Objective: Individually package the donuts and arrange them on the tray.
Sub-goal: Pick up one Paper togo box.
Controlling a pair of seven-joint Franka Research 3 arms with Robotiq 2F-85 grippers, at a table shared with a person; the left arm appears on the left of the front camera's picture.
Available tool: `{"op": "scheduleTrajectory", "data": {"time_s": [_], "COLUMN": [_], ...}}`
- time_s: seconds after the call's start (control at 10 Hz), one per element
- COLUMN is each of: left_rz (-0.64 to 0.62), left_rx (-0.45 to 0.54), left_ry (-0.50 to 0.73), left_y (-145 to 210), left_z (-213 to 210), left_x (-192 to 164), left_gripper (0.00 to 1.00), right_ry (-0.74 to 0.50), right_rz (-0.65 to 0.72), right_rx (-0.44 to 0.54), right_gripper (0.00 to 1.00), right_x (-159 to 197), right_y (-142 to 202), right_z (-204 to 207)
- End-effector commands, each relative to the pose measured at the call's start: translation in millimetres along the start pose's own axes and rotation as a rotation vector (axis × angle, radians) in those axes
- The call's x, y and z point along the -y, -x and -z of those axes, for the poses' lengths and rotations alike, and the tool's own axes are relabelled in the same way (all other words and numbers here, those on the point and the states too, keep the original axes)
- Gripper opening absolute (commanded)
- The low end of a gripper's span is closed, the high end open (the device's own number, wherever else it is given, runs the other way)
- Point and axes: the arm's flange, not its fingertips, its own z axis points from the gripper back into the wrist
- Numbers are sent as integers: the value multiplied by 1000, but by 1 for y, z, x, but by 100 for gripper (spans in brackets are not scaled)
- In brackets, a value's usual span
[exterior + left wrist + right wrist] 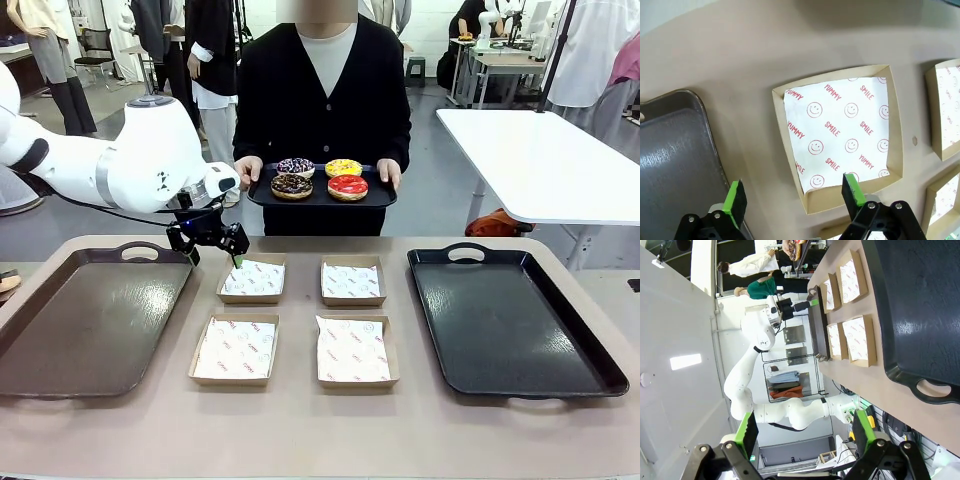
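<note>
The donuts [291, 186] sit on a small flat black tray [320, 202] that the person holds at the far side of the table [300, 430], with a hand [389, 174] on each end. That's four rings, two by two: a glossy red-glazed donut [347, 186], a yellow-iced donut [343, 167], a dark chocolate donut [291, 184] with light sprinkles, and a chocolate donut with white and purple topping [295, 166].

On the matte tan tabletop there are four shallow square cardboard boxes, also two by two. Each is lined with a white paper sheet [840, 130] printed with red smileys plus "SMILE" and "YUMMY". Two big trays flank them, both rounded rectangles with loop handles. The left tray [90, 320] is dark with a streaky sheen, and the right tray [510, 320] is black and glossy with a pebbly surface.

The left gripper [794, 194] hangs over the far-left box [250, 299] with its green-padded fingers spread wide and nothing between them. The right gripper [805, 430] is off beyond the right end of the table, and its fingers are also wide apart with nothing held.
</note>
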Motion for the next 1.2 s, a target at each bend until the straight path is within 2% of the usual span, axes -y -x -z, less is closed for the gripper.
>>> {"op": "scheduleTrajectory", "data": {"time_s": [0.0,0.3,0.4,0.5,0.6,0.7,0.8,0.9,1.1], "left_rz": [-32,-66,-72,-68,-73,-73,-73,-72,-72], "left_rx": [6,-9,-18,-34,-41,-47,-48,-54,-65], "left_ry": [-70,-85,-83,-75,-77,-75,-76,-81,-81], "left_y": [-8,-19,-23,-27,-27,-28,-29,-28,-29], "left_z": [9,22,26,31,31,31,32,31,30], "left_x": [14,21,21,20,19,18,17,17,16], "left_gripper": [100,100,94,42,35,0,35,0,0], "right_ry": [-9,-9,-9,-9,-9,-9,-9,-9,-9], "right_rz": [-3,-3,-3,-3,-3,-3,-3,-3,-3], "right_rx": [10,10,10,10,10,10,10,10,10], "right_gripper": [100,100,100,100,100,100,100,100,100], "right_x": [-1,-1,-1,-1,-1,-1,-1,-1,-1], "right_y": [-2,-2,-2,-2,-2,-2,-2,-2,-2], "right_z": [0,0,0,0,0,0,0,0,0]}}
